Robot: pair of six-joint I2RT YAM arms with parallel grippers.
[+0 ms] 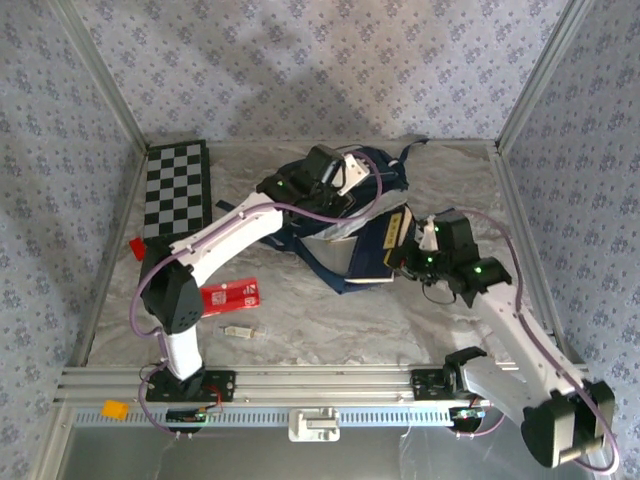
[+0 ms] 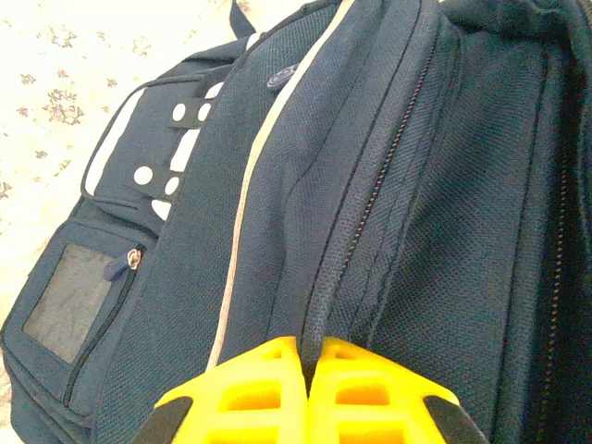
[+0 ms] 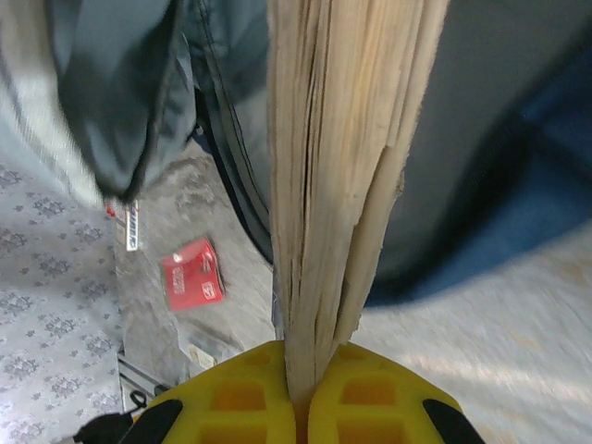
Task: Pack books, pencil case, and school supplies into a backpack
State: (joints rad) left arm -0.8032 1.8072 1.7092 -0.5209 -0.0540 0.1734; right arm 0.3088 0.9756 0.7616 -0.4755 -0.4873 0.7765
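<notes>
Your right gripper [image 3: 298, 393] is clamped on the books [image 3: 342, 139] — spines running straight out from the claw, toward the backpack [image 1: 335, 255] just to its left. Your left gripper [image 2: 305, 370] pinches the backpack's zipper edge on the far side — I'd feed the books leftward, lengthwise.

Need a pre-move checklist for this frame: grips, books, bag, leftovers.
1. Left tool pinching a fold of the large navy-blue fabric backpack beside a zip: ok.
2. Right tool clamped on the stack of thin paperback books: ok.
3. Books fully inside backpack: not ok, stack juts out in the top view.
4. Backpack mouth wide enough: cannot tell.
5. Flat red pencil case and small pale stick packed: not ok, both lie on the marbled table.
</notes>
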